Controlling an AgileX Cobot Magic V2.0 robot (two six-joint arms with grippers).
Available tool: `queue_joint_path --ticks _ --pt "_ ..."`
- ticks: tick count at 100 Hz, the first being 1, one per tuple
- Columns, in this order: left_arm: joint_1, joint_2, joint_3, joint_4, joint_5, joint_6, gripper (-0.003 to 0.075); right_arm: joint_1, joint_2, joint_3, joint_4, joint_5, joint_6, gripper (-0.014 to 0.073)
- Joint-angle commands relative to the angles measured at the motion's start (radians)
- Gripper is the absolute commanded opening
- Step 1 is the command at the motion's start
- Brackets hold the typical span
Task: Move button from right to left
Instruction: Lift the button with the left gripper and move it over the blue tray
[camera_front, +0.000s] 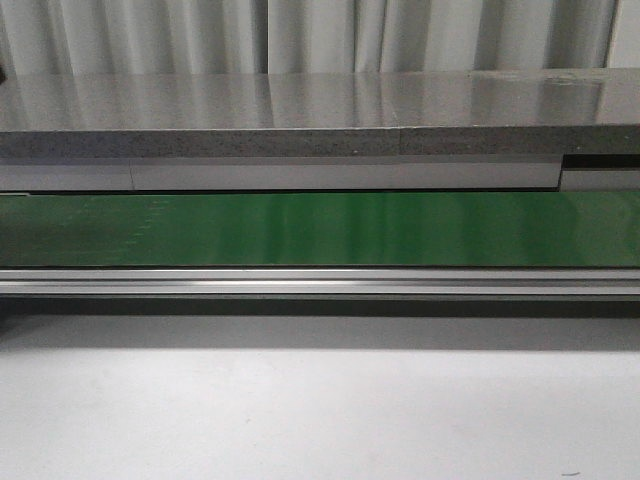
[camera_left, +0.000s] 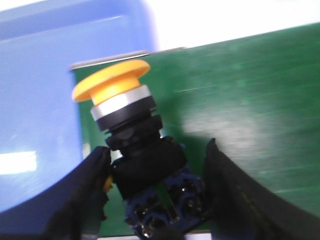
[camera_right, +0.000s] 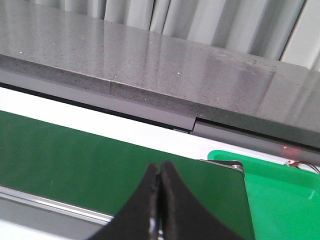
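Observation:
The button (camera_left: 111, 82) has a yellow-orange mushroom head, a silver ring, a black body and a dark blue contact block. It shows only in the left wrist view, tilted, between the two black fingers. My left gripper (camera_left: 157, 150) is shut on the button's lower body and holds it over the green belt (camera_left: 250, 90), beside a blue bin (camera_left: 35, 100). My right gripper (camera_right: 160, 167) is shut and empty above the green belt (camera_right: 75, 155). Neither gripper nor the button shows in the front view.
The green conveyor belt (camera_front: 320, 230) runs across the front view, with a metal rail (camera_front: 320, 282) in front and a grey stone ledge (camera_front: 300, 110) behind. A green bin (camera_right: 280, 200) stands at the belt's end near my right gripper. The white table (camera_front: 320, 410) lies in front.

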Motion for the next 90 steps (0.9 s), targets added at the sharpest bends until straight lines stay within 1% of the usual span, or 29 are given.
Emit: queue_joint_path --ticks 1,16,34,58,72,90 --pt "0.061 -0.047 -0.031 0.009 -0.043 -0.006 0.0095 -0.001 0.008 -0.026 0.014 -0.079 -0.007 -0.0068" --pt "0.153 -0.045 -0.031 0.009 -0.075 -0.005 0.0095 -0.001 0.008 -0.026 0.014 -0.079 -0.007 -0.0068" --pt "0.223 -0.022 -0.031 0.009 -0.095 0.016 0.0095 -0.001 0.008 -0.026 0.014 -0.079 -0.007 -0.0068" --pt "0.255 0.067 -0.029 0.017 -0.123 0.033 0.0095 -0.001 0.008 -0.026 0.014 -0.079 -0.007 -0.0068" --pt "0.255 0.118 -0.029 0.031 -0.153 0.033 0.0095 -0.001 0.008 -0.026 0.014 -0.079 -0.007 -0.0068" --pt "0.255 0.170 -0.029 0.035 -0.159 0.033 0.0095 -0.001 0.008 -0.026 0.014 -0.079 -0.007 -0.0068"
